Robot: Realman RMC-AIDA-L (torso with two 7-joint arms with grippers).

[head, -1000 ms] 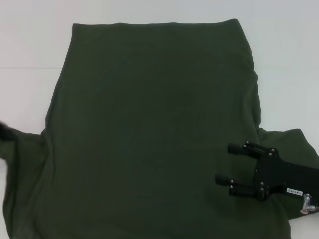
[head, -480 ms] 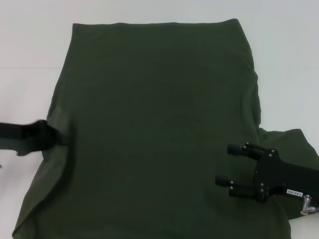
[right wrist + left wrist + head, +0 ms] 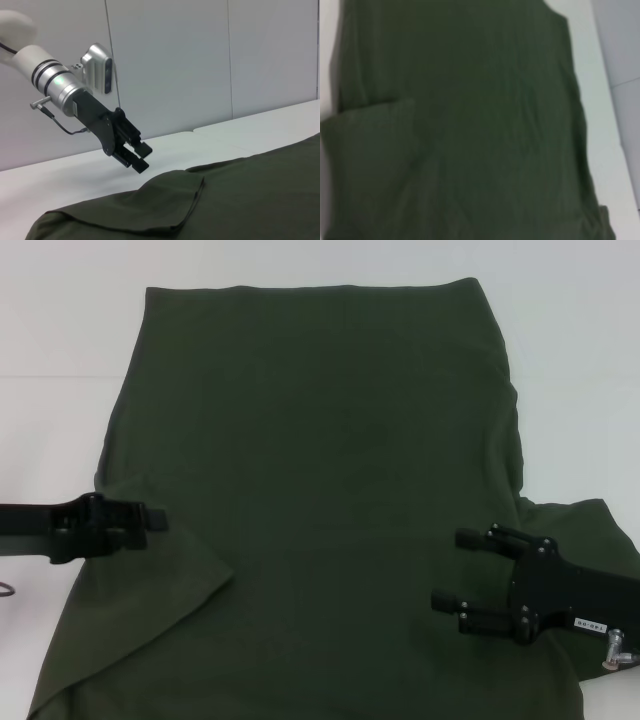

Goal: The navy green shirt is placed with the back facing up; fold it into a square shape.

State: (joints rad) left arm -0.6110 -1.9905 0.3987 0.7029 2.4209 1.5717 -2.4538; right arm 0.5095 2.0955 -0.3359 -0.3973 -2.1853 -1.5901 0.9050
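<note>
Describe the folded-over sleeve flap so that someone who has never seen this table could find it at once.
A dark olive-green shirt covers most of the white table. Go to its edge on the robot's left, just below the left end effector. The sleeve flap is the one angled, doubled layer lying on the otherwise flat fabric.

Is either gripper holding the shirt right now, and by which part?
Nothing is held. The left gripper hangs open above the shirt's folded-in sleeve; the right gripper is open over the other side.

Robotics lab setting: a plain white table [image 3: 60, 320] backed by bare grey wall panels [image 3: 175, 60], with no household furnishings in view.
</note>
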